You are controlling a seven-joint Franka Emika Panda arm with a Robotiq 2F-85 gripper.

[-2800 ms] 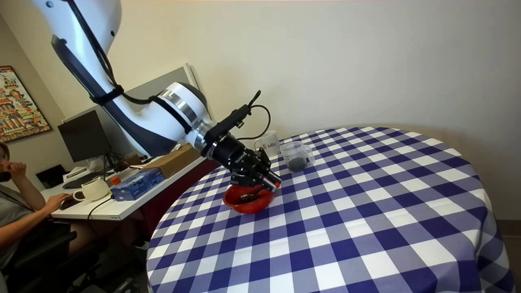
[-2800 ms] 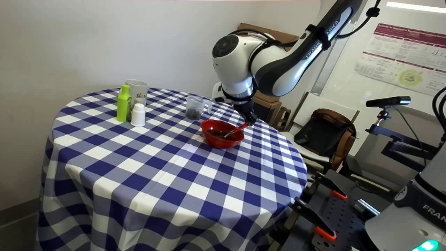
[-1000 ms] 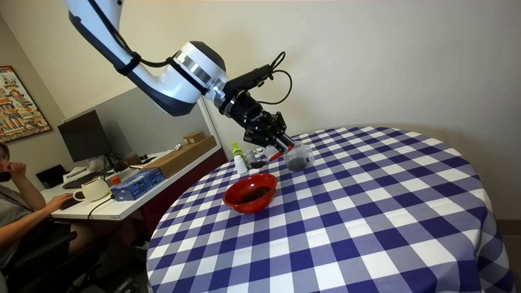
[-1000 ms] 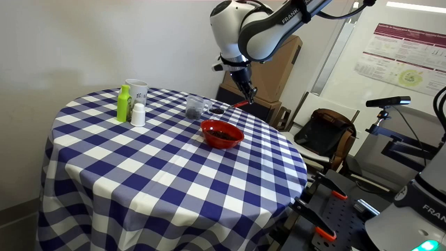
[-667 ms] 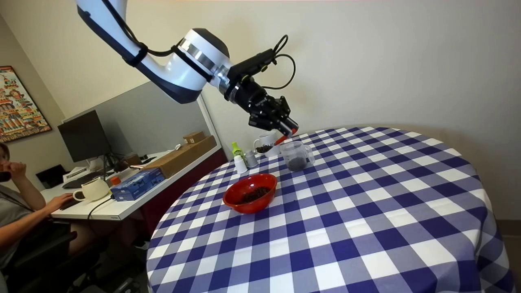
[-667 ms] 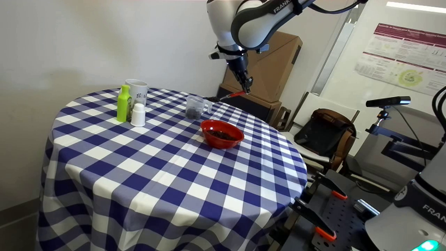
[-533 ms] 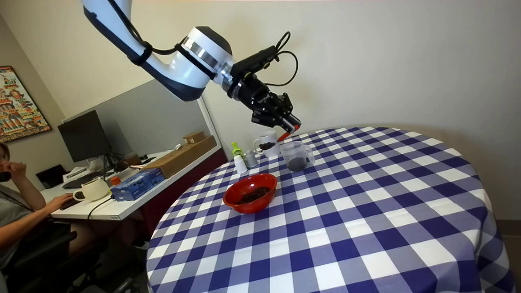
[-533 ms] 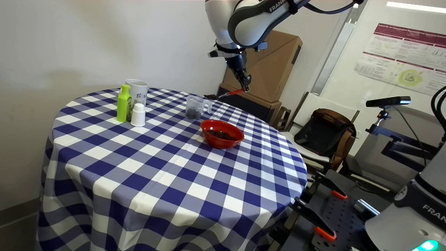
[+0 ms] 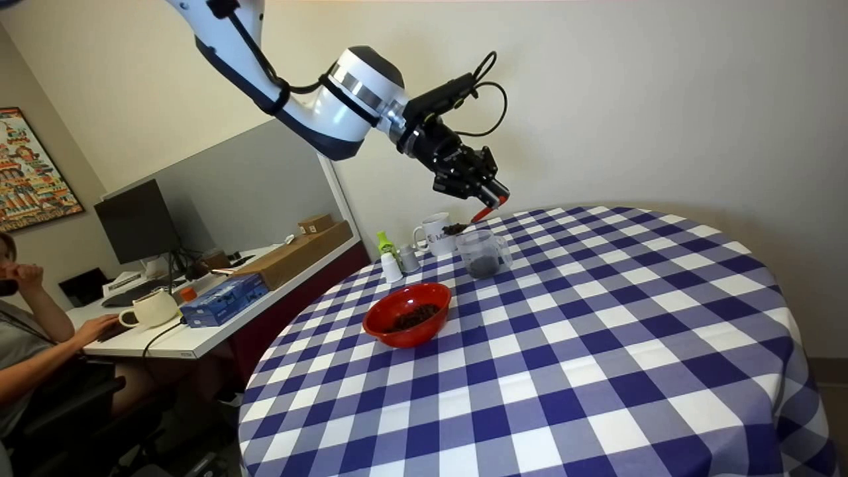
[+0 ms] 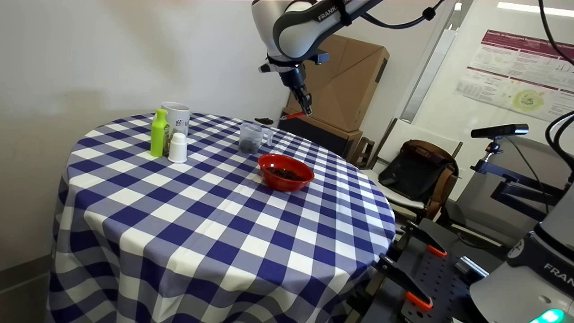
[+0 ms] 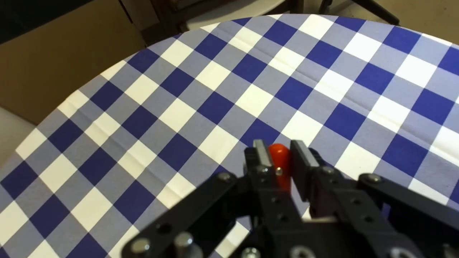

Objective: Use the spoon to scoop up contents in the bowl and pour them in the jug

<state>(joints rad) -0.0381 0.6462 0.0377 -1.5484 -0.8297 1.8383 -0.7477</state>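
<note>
My gripper (image 9: 495,193) is shut on the red handle of the spoon (image 9: 483,214). The handle also shows between the fingers in the wrist view (image 11: 280,157). The spoon's head carries a heap of dark pieces and is roughly level. In an exterior view (image 10: 264,121) the head appears just above the jug's rim, at its handle side. The clear jug (image 9: 474,244) stands upright with dark contents at its bottom. Whether the head is directly over its opening, I cannot tell. The red bowl (image 10: 283,184) sits on the table with dark pieces inside, in front of the jug.
A white mug (image 10: 177,117), a green bottle (image 10: 158,137) and a white shaker (image 10: 178,150) stand near the jug. A grey shaker (image 9: 409,260) shows beside the white one. The round table has a checked cloth (image 9: 570,371). Cardboard boxes (image 10: 345,80) stand behind the arm.
My gripper has lifted the loaded spoon out of the red bowl, raised it and carried it over towards the jug. The bowl and jug have not moved.
</note>
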